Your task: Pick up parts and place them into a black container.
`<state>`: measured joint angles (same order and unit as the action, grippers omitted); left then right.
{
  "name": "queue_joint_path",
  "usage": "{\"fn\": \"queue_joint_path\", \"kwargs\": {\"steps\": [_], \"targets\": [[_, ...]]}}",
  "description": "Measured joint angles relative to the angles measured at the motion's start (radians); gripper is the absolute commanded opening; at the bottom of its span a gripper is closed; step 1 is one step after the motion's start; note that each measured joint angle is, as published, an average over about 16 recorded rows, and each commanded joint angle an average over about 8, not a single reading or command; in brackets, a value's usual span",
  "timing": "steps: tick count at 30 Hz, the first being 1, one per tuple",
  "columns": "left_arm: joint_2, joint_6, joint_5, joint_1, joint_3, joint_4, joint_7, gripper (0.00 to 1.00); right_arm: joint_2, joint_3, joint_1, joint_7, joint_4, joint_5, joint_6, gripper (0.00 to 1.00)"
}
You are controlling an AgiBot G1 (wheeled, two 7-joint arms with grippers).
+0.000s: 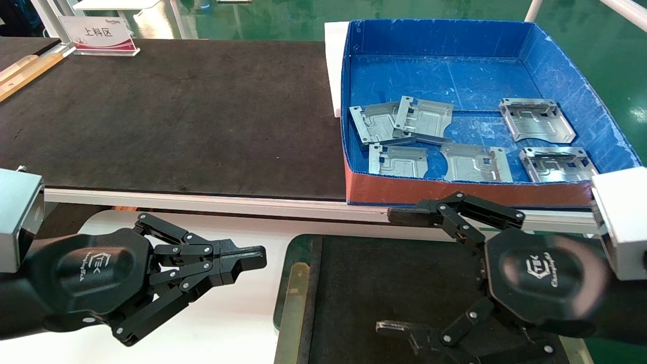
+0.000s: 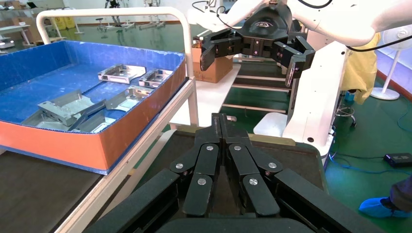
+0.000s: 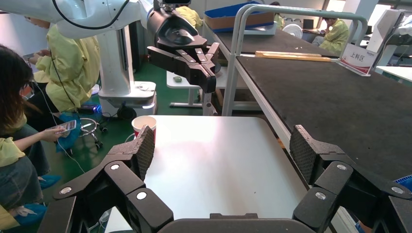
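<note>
Several silver-grey parts lie flat in the blue box (image 1: 434,38), among them two overlapping ones (image 1: 423,117), both at the left. They also show in the left wrist view (image 2: 63,109). The black container (image 1: 295,245) lies empty on the low white table in front of the box. My right gripper (image 1: 394,273) hovers over the container, open wide and empty, and shows in its own view (image 3: 223,145). My left gripper (image 1: 252,258) is shut and empty over the white table, left of the container, seen also in its own view (image 2: 219,121).
A wide black tabletop (image 1: 177,116) runs left of the blue box, with a sign (image 1: 98,34) and wooden strips (image 1: 25,73) at its far left. A paper cup (image 3: 144,124) stands at the white table's (image 1: 227,313) far corner. People sit beyond it (image 3: 19,121).
</note>
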<state>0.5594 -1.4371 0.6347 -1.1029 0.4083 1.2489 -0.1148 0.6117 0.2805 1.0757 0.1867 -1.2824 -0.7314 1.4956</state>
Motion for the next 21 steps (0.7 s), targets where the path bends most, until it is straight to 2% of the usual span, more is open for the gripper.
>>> {"fn": "queue_joint_path", "kwargs": {"steps": [6,11,15,21], "targets": [[0.000,0.000,0.000,0.000,0.000,0.000,0.000,1.00,0.007,0.009,0.020,-0.006,0.011,-0.026,-0.002,1.00],[0.000,0.000,0.000,0.000,0.000,0.000,0.000,1.00,0.036,0.032,0.081,-0.017,0.065,-0.083,0.000,1.00],[0.000,0.000,0.000,0.000,0.000,0.000,0.000,1.00,0.077,0.058,0.161,-0.038,0.153,-0.145,0.003,1.00],[0.000,0.000,0.000,0.000,0.000,0.000,0.000,1.00,0.154,0.100,0.318,-0.104,0.358,-0.266,-0.025,1.00]]}}
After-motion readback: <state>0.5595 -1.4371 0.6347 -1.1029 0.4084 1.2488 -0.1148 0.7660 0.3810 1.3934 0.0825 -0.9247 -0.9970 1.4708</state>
